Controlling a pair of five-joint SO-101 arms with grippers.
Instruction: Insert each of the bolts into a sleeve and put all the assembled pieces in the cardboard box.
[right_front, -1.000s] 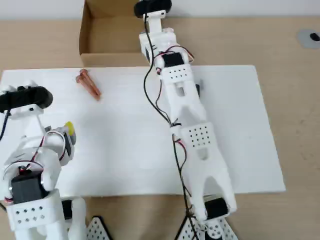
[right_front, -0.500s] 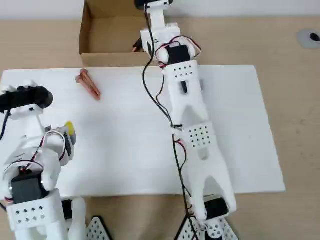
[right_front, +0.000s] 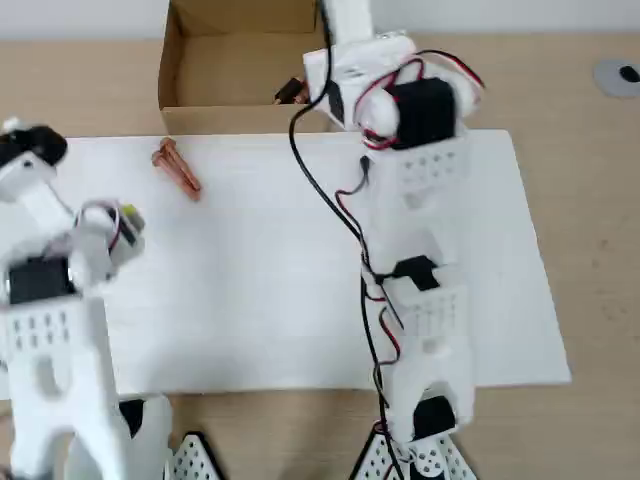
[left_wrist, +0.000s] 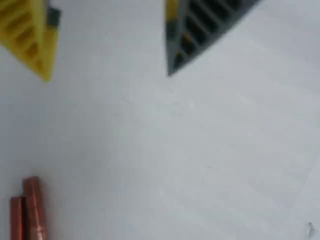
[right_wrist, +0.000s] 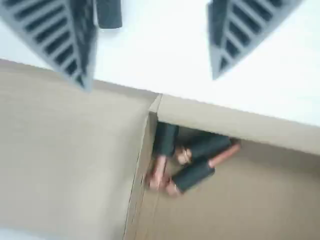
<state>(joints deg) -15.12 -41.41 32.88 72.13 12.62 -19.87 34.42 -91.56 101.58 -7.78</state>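
Two copper bolts (right_front: 176, 168) lie side by side on the white sheet (right_front: 260, 270) that covers the table (right_front: 590, 200). They are close to the corner of the cardboard box (right_front: 240, 70) on the left arm's side.

The left claw (left_wrist: 107, 75) hangs over the white sheet with its two fingers wide apart. It holds nothing. The bolts are near it, but they are not between its fingers and do not touch it.

The right arm (right_front: 420, 170) stretches across the sheet to the box. The right claw (right_wrist: 150, 82) is above the front wall of the box, by a corner. Its fingers are apart too, and nothing is in them. Down in that corner lie some finished pieces (right_wrist: 192, 175). They are black sleeves with copper bolts stuck in them, and they lie in a small heap, touching each other. One more black sleeve (right_wrist: 108, 12) lies on the white sheet, just beside one finger of the right claw.
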